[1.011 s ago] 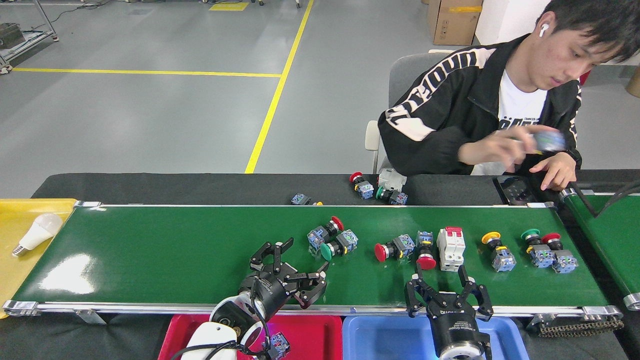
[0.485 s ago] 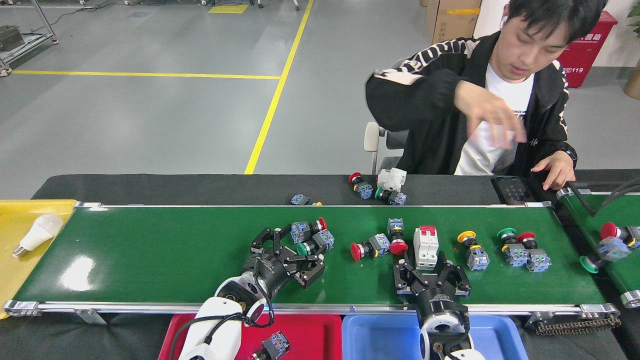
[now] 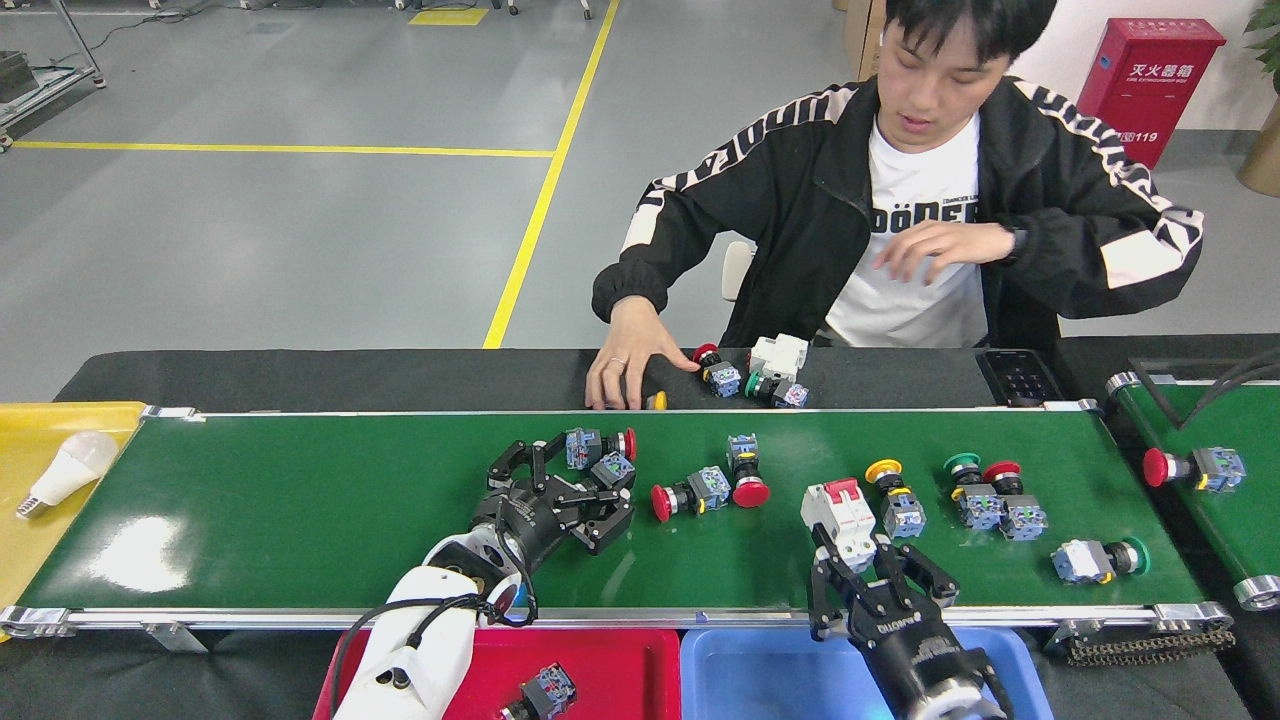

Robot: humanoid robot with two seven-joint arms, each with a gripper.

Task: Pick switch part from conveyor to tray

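Several switch parts lie on the green conveyor point(image 3: 300, 500). My left gripper point(image 3: 598, 480) is open and reaches over the belt. A blue-bodied switch part point(image 3: 612, 468) lies between its fingers, and a red-capped one point(image 3: 600, 445) sits just beyond. My right gripper point(image 3: 875, 565) is closed at the near edge, on a white circuit breaker with a red top point(image 3: 838, 512). The red tray point(image 3: 620, 665) below holds one switch part point(image 3: 545, 690). The blue tray point(image 3: 770, 670) lies beside it.
More switches lie at mid-belt: two red-capped point(image 3: 690, 493) point(image 3: 745, 472), a yellow point(image 3: 890, 495), a green-and-red pair point(image 3: 990, 495), a green one on its side point(image 3: 1095, 558). A person's hand point(image 3: 630, 370) rests on the far black table. A yellow tray point(image 3: 40, 480) holds a bulb point(image 3: 60, 468).
The parts have ridden left on the belt. My left gripper has pushed forward around the switch pair. My right gripper closed on the white circuit breaker. The person's hand came down onto the table.
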